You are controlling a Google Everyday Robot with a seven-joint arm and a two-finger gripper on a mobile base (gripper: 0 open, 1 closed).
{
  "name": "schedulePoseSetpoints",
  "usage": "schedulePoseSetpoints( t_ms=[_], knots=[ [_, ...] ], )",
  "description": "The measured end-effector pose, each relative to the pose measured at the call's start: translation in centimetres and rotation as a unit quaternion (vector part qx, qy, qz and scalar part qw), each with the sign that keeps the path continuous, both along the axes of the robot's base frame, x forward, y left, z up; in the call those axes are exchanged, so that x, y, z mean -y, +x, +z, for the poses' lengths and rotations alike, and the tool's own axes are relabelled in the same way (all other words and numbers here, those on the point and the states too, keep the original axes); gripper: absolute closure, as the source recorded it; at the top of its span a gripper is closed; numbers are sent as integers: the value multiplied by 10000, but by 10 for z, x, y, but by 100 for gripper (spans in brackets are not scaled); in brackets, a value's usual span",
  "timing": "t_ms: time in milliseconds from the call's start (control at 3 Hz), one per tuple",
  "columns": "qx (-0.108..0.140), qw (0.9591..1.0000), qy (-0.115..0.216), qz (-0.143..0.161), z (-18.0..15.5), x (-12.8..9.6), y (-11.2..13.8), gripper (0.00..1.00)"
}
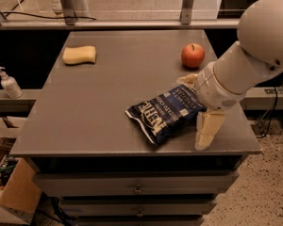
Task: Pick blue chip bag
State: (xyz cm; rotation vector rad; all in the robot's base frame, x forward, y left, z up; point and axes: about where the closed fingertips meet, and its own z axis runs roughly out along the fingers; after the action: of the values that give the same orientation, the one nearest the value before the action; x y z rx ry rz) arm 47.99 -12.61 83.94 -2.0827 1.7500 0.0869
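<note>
The grey table [104,107] fills the view, and a white arm [254,51] reaches in from the right. The blue chip bag [162,116] lies flat near the front edge. The gripper [198,103] is wide open at both sides of the bag's right end, holding nothing. Further back are a yellow sponge [79,54] and a red apple [192,55].

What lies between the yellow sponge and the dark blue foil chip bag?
Bare grey tabletop, per the camera view. The gripper straddles the blue chip bag's right end.

Illegible white lettering, blue chip bag [167,114]
</note>
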Motion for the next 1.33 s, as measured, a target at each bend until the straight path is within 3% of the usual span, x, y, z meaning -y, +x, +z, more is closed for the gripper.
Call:
schedulePoseSetpoints(
  t_ms=[333,667,1333],
  knots=[
    [100,9999,11,133,-15,-9,14,0],
    [228,9995,158,167,-17,-13,22,18],
    [467,9973,551,107,5,-11,27,64]
  ],
)
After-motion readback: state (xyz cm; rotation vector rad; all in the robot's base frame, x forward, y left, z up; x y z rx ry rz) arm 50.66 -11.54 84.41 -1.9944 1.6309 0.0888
